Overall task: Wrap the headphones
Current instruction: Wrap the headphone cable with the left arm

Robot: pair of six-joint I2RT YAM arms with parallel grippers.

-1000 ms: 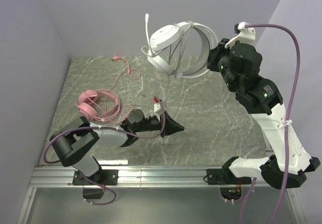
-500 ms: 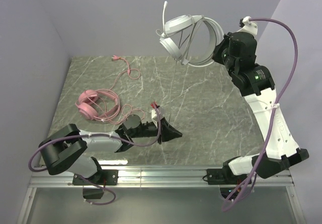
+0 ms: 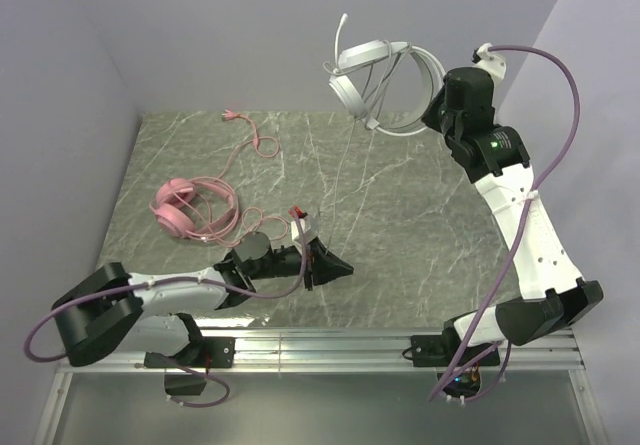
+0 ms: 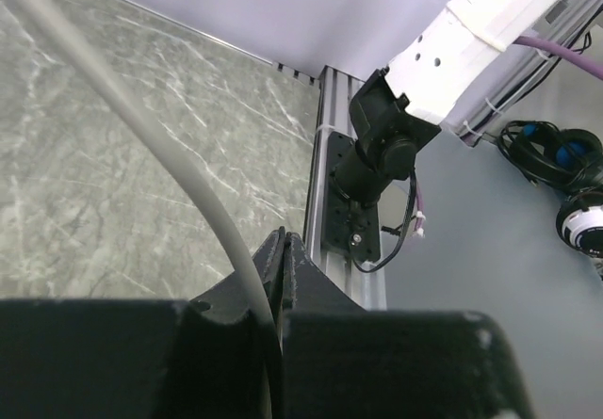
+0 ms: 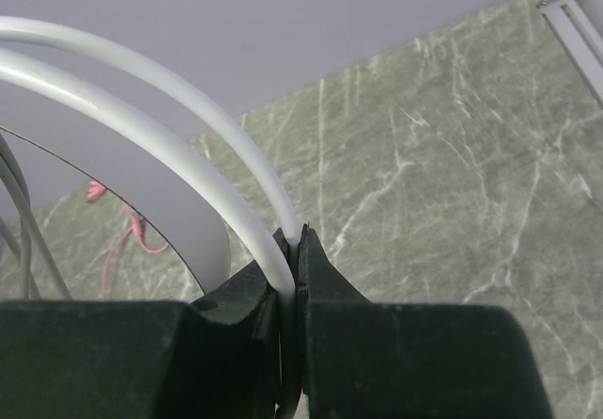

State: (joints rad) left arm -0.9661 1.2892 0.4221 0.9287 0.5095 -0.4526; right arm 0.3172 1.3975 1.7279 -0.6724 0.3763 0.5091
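Note:
The white-grey headphones [image 3: 365, 75] hang high above the table's far edge. My right gripper [image 3: 430, 103] is shut on their white headband [image 5: 141, 127]; its jaws pinch the band in the right wrist view [image 5: 294, 245]. Their thin cord [image 3: 345, 165] runs down to my left gripper [image 3: 335, 265], which is low over the table's near middle and shut on the cord [image 4: 141, 127]; its jaws are pressed together in the left wrist view [image 4: 281, 249]. The pink headphones [image 3: 185, 210] lie at the table's left, with their pink cord [image 3: 250, 143] trailing toward the back.
An aluminium rail [image 3: 320, 345] runs along the near edge and carries both arm bases; the right base [image 4: 377, 165] shows in the left wrist view. Off the table's near edge lie dark headphones [image 4: 556, 151] and a white round object [image 4: 584, 226]. Purple walls close in the left and back.
My right arm has carried the white-grey headphones higher and to the right, turning them. My left gripper has slid toward the near edge, still holding the thin cord.

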